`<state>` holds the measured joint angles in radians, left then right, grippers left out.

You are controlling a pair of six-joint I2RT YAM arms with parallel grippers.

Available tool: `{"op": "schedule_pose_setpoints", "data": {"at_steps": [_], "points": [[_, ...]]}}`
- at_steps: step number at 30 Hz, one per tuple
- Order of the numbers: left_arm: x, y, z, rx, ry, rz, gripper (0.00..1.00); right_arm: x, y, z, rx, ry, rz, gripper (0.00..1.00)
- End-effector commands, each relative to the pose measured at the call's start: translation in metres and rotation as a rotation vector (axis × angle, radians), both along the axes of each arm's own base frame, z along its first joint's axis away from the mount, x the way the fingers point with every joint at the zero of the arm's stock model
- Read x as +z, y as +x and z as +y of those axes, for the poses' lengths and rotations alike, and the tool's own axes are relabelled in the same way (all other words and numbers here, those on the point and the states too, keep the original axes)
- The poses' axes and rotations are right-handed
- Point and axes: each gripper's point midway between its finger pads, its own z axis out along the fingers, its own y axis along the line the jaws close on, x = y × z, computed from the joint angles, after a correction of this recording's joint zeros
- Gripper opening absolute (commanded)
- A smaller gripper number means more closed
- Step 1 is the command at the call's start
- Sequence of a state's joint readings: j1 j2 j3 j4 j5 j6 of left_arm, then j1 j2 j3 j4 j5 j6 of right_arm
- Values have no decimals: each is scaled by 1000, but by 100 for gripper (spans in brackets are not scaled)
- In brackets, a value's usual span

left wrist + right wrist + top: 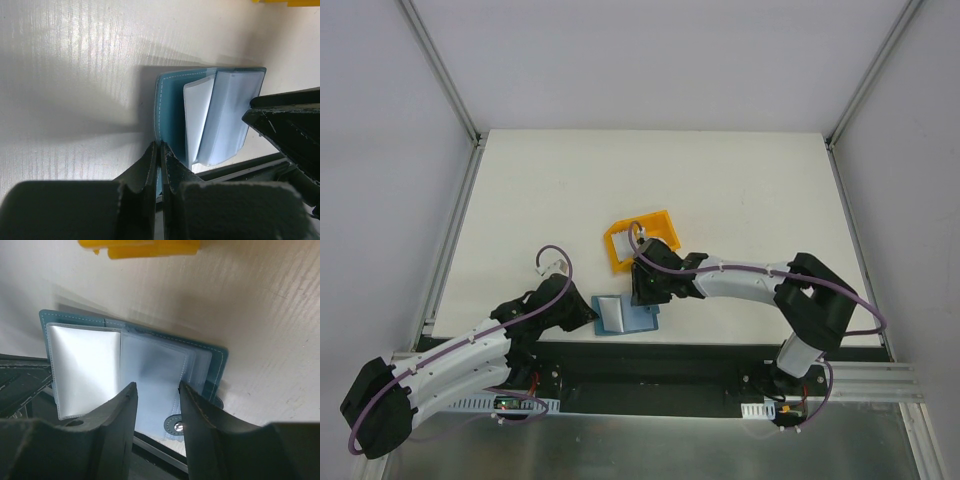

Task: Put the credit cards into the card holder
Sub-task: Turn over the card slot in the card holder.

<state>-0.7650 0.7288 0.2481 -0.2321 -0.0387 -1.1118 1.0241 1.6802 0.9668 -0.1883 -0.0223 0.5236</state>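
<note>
The card holder (642, 318) lies open on the white bench (720, 190), low in the top view, just below centre and close to the bench's near edge. The yellow bin (618, 248) sits just above it in that view, apart from it.

The left tool (160, 150) comes in from the lower left and is clenched on the card holder. In the left wrist view its two fingers are pressed together on the teal cover's left edge, pinning that side down.

The right tool (156, 407) hangs directly over the card holder's right half, just below the bin in the top view. Its fingers stand apart with nothing between them, so it is released. In the right wrist view the lighter blue clear pockets show through the gap between them, and the snap tab (175, 426) lies at the lower edge just beneath. Whether the fingertips touch the pockets cannot be told.

A pale grey-white credit card (85, 365) sits in the sleeve on the left side of the right wrist view, left of the right tool's fingers. Small pale pieces also show inside the bin, too small to identify.
</note>
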Motion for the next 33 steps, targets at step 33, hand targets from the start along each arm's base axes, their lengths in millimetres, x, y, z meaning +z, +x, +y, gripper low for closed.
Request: {"op": "schedule_pose_setpoints", "data": {"at_steps": [33], "points": [[-8,0,8,21,46,12,0,20,-5,11,83,-103,-88,25]]}}
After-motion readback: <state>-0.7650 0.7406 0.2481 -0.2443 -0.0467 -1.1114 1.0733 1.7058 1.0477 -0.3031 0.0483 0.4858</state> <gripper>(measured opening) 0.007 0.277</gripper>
